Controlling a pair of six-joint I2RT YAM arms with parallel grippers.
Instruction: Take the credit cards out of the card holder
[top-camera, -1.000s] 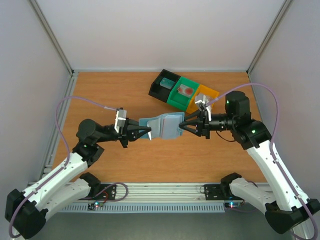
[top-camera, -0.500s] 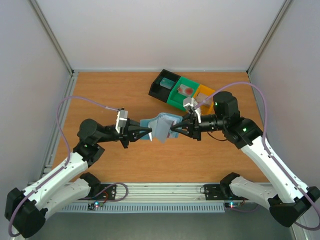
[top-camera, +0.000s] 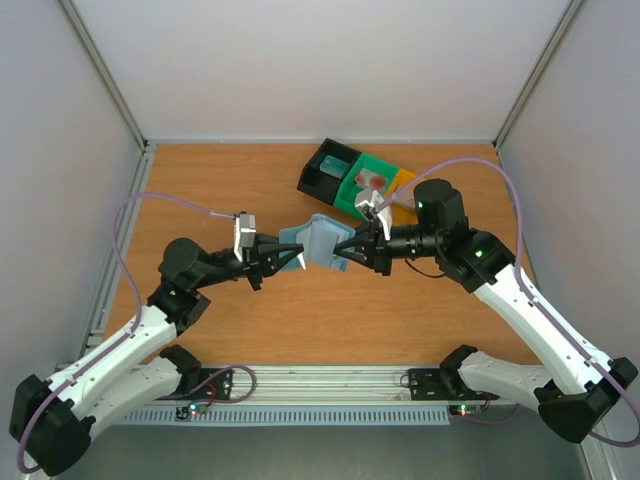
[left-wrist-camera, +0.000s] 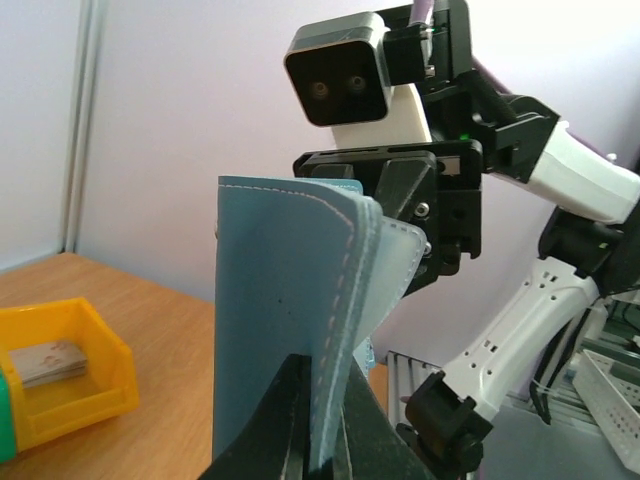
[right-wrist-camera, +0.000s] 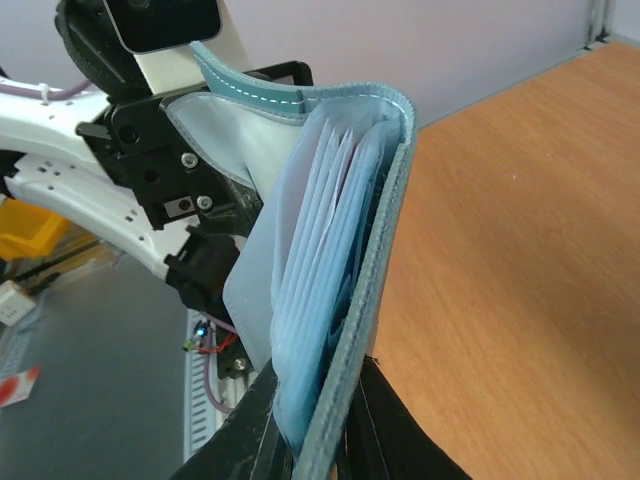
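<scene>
Light blue soft bifold card holder (top-camera: 318, 240) hangs between my two arms, above the wooden table (top-camera: 250, 330).
Left gripper (top-camera: 296, 259) is clamped on one flap's edge and right gripper (top-camera: 341, 251) pinches the opposite flap.

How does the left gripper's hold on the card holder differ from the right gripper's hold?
The left gripper pinches the left end of the card holder; the right gripper pinches its right end. Beside the left gripper's fingers lies plain stitched cover; beside the right gripper's, fanned inner pockets. Both are shut on the holder, pointing at each other.
</scene>
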